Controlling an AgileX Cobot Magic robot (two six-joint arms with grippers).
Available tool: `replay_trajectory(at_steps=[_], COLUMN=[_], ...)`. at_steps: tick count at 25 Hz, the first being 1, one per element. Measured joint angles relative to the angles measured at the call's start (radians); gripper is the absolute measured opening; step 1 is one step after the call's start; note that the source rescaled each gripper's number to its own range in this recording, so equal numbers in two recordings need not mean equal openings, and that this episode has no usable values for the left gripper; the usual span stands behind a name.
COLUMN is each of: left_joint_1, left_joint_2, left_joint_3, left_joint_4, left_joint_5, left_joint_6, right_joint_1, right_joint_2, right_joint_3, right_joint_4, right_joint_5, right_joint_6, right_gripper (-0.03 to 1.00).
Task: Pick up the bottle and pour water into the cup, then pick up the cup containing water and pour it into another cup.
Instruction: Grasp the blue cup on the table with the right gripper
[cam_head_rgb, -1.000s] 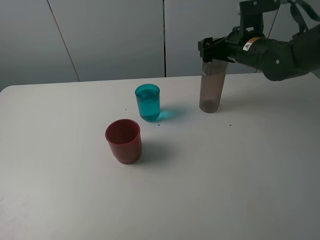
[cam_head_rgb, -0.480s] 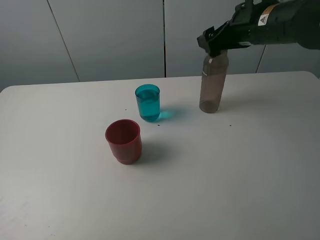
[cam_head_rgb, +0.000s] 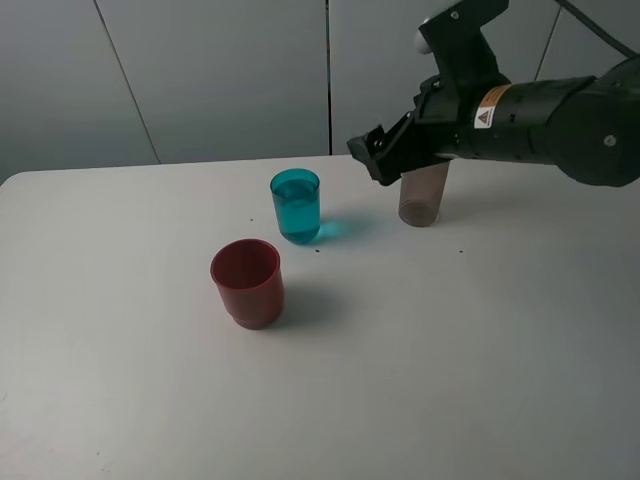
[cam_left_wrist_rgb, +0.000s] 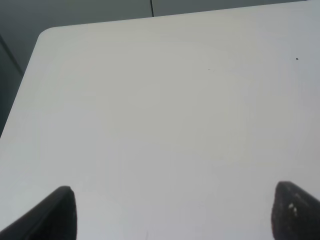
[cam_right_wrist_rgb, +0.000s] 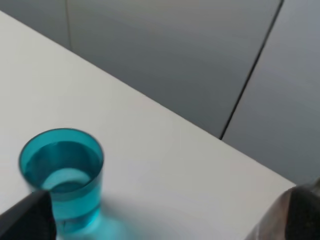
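The teal cup (cam_head_rgb: 296, 205) stands on the white table (cam_head_rgb: 480, 350) with water in it. The red cup (cam_head_rgb: 247, 282) stands in front of it, to its left, and looks empty. The grey-brown bottle (cam_head_rgb: 424, 196) stands upright at the back right; my right arm hides its upper half. My right gripper (cam_head_rgb: 374, 156) is open and empty, hanging between the bottle and the teal cup, above the table. In the right wrist view the teal cup (cam_right_wrist_rgb: 62, 176) lies ahead between the spread fingers (cam_right_wrist_rgb: 31, 216), with the bottle's edge (cam_right_wrist_rgb: 272, 220) beside one finger. My left gripper (cam_left_wrist_rgb: 175, 220) is open over bare table.
Grey wall panels (cam_head_rgb: 220, 70) rise behind the table's far edge. The table's rounded corner (cam_left_wrist_rgb: 47, 35) shows in the left wrist view. A few dark specks (cam_head_rgb: 461, 250) lie on the tabletop. The left arm is out of the exterior view.
My right gripper has come off the bottle's neck, lifted, then moved left and down toward the teal cup. The bottle stays upright where it was. The cups have not moved.
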Motion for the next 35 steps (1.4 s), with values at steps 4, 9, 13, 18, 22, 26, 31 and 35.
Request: replay_trajectory(at_steps=[4, 9, 13, 18, 22, 26, 31, 35], left_joint_1=[0.0, 0.0, 0.0, 0.0, 0.0, 0.0, 0.0, 0.0], left_joint_2=[0.0, 0.0, 0.0, 0.0, 0.0, 0.0, 0.0, 0.0], left_joint_3=[0.0, 0.0, 0.0, 0.0, 0.0, 0.0, 0.0, 0.0], left_joint_4=[0.0, 0.0, 0.0, 0.0, 0.0, 0.0, 0.0, 0.0], left_joint_5=[0.0, 0.0, 0.0, 0.0, 0.0, 0.0, 0.0, 0.0], left_joint_6=[0.0, 0.0, 0.0, 0.0, 0.0, 0.0, 0.0, 0.0], right_joint_1=[0.015, 0.017, 0.017, 0.017, 0.017, 0.017, 0.017, 0.017], right_joint_2=[0.06, 0.238, 0.35, 0.433, 0.492, 0.54, 0.597, 0.636], right_joint_3=[0.094, 0.112, 0.11, 0.073, 0.015, -0.031, -0.094, -0.157], right_joint_4=[0.0, -0.009, -0.009, -0.007, -0.01, -0.041, -0.1, -0.138], right_joint_5=[-0.267, -0.467, -0.554, -0.61, -0.614, -0.615, -0.615, -0.615], right_joint_6=[-0.013, -0.051, -0.1, -0.111, -0.111, -0.099, -0.084, -0.051], right_gripper=[0.99, 0.99, 0.99, 0.99, 0.99, 0.99, 0.99, 0.99])
